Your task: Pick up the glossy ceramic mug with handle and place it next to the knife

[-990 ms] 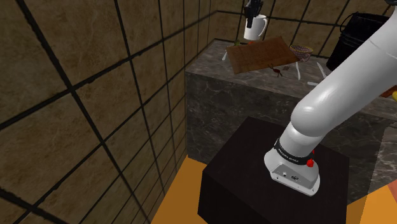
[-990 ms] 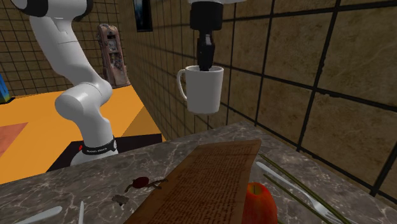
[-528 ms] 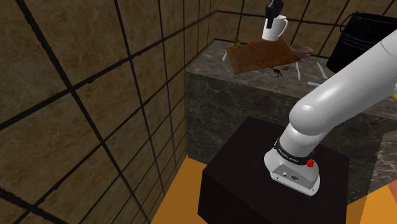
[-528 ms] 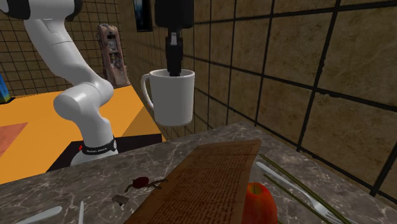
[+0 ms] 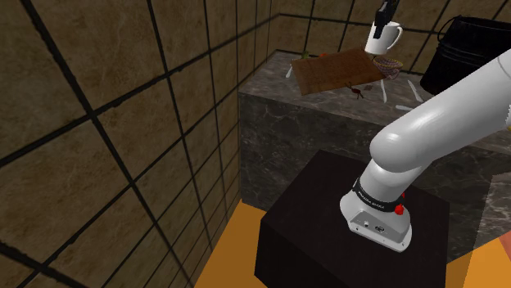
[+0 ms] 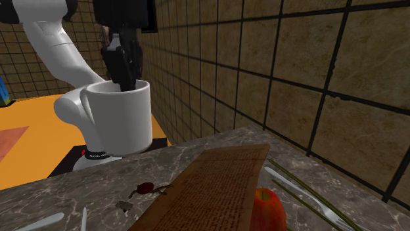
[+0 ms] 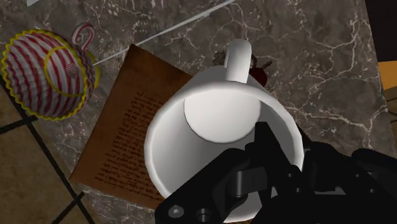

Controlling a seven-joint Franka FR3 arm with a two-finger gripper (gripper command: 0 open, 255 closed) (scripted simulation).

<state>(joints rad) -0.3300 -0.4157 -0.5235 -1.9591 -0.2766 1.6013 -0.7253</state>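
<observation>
A plain white mug with a handle hangs in the air above the marble counter, upright. My black gripper is shut on its rim, one finger inside the cup and one outside. In the second exterior view the mug is close and large, with the gripper coming down into it. The wrist view looks into the mug; its handle points away from the gripper. A slim white utensil, perhaps the knife, lies on the counter beyond a brown board.
The brown board with writing lies on the counter, with a red-and-white striped round thing beside it. A small dark red object and pale utensils lie nearby. A black container stands at the shoulder view's right. Tiled walls enclose the corner.
The gripper has carried the mug toward the shoulder view's right, across the board. In the second exterior view it has moved left and nearer the camera. The grip has not changed.
</observation>
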